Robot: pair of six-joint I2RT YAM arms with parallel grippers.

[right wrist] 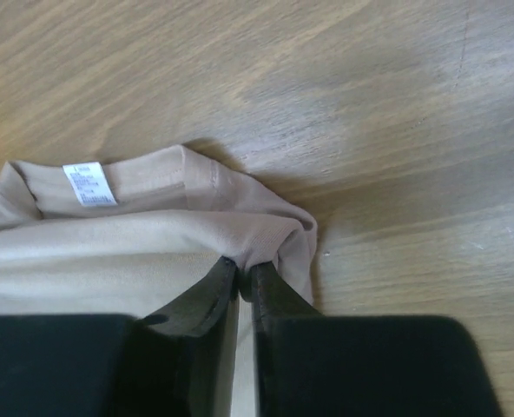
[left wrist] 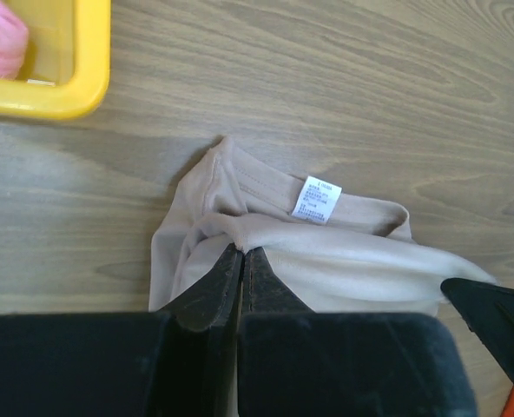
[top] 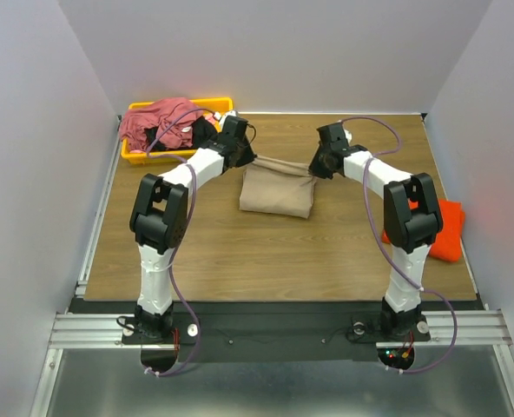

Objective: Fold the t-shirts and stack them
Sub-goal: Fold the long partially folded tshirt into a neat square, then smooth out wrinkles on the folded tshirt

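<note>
Wood table, plain white walls all round, nothing fancy. On it is the tan tee, lying mid-table and bunched down to a rough rectangle, so I'd call it partly folded, not finished. The orange tee sits at the right edge of the table, and from my view I can't tell if it's folded. The yellow bin in the far left corner holds a rose tee in a heap, clearly not folded. Nothing is stacked yet, so I reckon most of the job is left.

The left gripper is clamped on the tan tee's hem-end edge, and the right gripper pinches that same edge at the other corner. There's a white tag inside the collar, but the print is too tiny to read.
</note>
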